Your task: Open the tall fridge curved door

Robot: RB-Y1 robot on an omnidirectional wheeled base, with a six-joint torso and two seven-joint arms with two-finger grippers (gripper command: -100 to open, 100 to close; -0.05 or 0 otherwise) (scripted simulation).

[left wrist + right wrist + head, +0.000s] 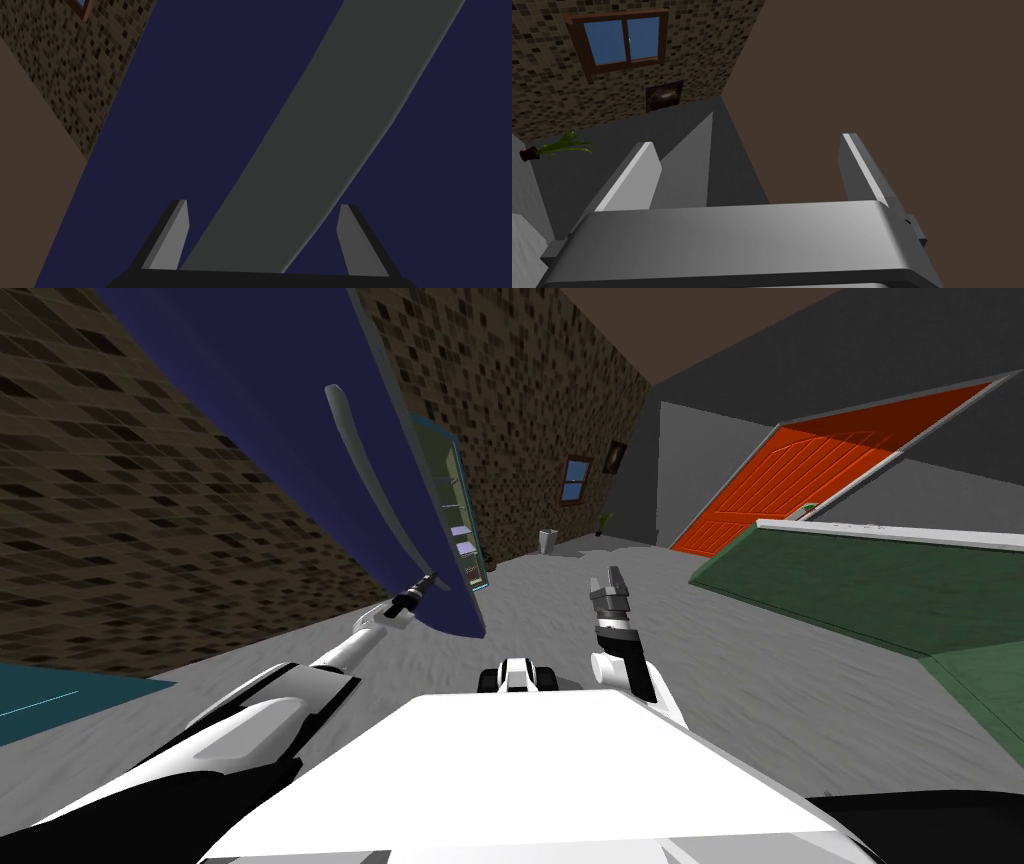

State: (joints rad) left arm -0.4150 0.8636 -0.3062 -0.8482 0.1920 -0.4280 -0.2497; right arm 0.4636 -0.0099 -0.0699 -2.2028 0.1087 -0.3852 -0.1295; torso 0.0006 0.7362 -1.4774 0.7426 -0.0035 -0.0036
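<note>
Spread apart, my left claw (262, 205) straddles the long, curved grey handle (325, 140) of the tall dark navy fridge door (200, 100) ahead on my left, while my right claw (610, 580) hangs open in mid-air.

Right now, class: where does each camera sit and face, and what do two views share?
Head view: on the head, ahead and slightly down, with the navy fridge door on the left; left gripper and right gripper show.
Left wrist view: left hand, facing the grey handle between the open left gripper.
Right wrist view: right hand, pointing upward; right gripper open.
Shared: head and left wrist show the handle.
</note>
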